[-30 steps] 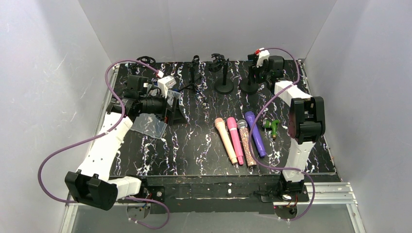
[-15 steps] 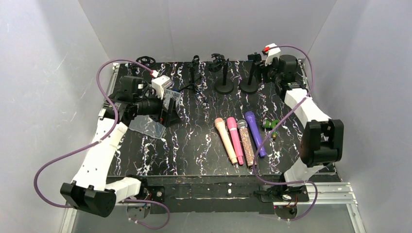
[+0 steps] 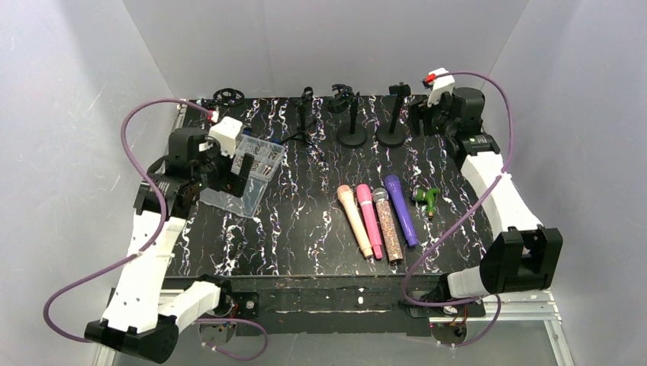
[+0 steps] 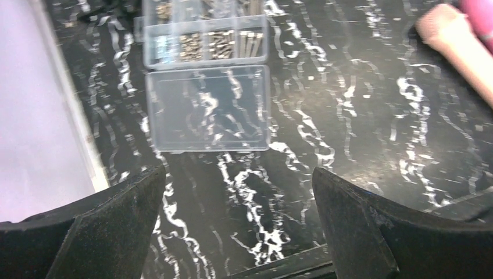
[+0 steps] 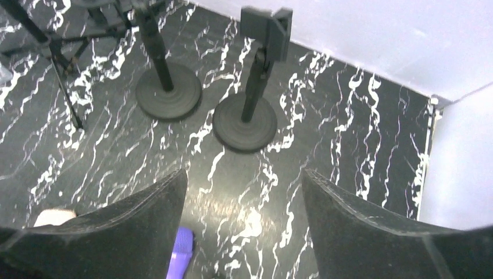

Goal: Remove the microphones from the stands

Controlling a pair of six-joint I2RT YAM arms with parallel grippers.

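Several microphones lie side by side on the table's middle right: peach (image 3: 355, 219), pink (image 3: 369, 218), glittery (image 3: 387, 224) and purple (image 3: 401, 209). Two round-base stands (image 3: 352, 137) (image 3: 391, 136) and a tripod stand (image 3: 305, 122) rise at the back; I see no microphone in any of them. My right gripper (image 3: 421, 120) hovers open just right of the stands, nothing between its fingers. In the right wrist view the nearer stand (image 5: 245, 122) with its bare clip (image 5: 267, 28) lies ahead of the gripper (image 5: 244, 180). My left gripper (image 3: 244, 164) hangs open over the clear box.
A clear plastic parts box (image 3: 248, 175) with its lid folded open (image 4: 206, 107) sits at the left. A small green clip (image 3: 426, 198) lies right of the purple microphone. A black ring-shaped part (image 3: 227, 96) rests at the back left corner. White walls enclose the table.
My right arm has swung back and to the right, away from the stands, its jaws open. My left arm has drawn back to the left, uncovering the clear box.
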